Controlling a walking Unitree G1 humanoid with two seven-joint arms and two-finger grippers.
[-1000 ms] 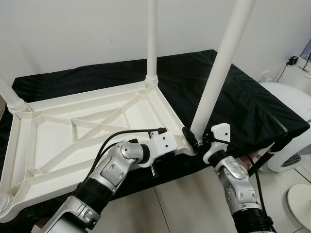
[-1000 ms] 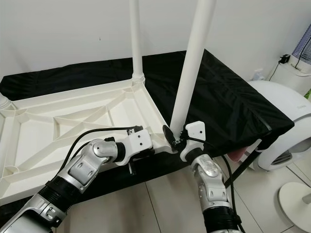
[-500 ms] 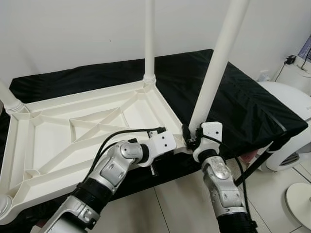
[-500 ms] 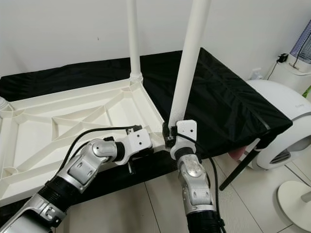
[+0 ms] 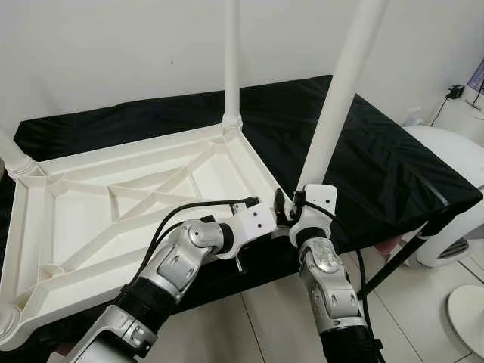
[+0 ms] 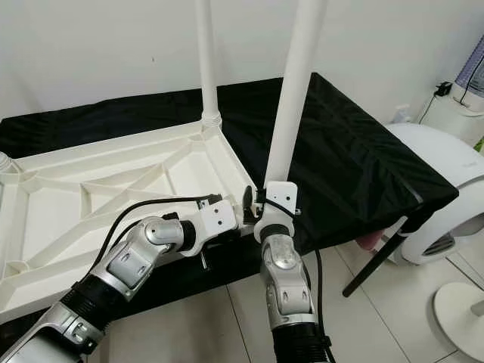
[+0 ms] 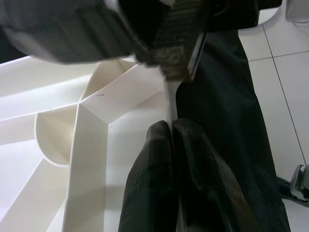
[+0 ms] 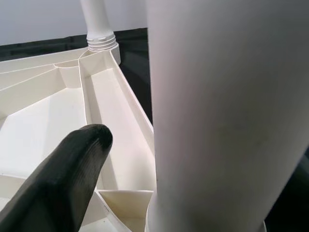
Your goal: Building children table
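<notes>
Pincers both busy: left pincer [image 7: 171, 145] clenched on upturned white plastic tabletop's [image 5: 113, 197] rim, right pincer [image 5: 287, 206] open at near white round leg [image 5: 333, 106].

White plastic tabletop [image 5: 128, 204] with upright white legs [image 5: 340, 98] lies on a black cloth [image 5: 378, 159]; grey-white floor tiles [image 5: 423, 318].

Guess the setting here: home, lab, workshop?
Probably a room in a home: tiled floor, plain white wall, a rounded white appliance by a wall socket. The upturned tabletop lies on a black-covered surface.
</notes>
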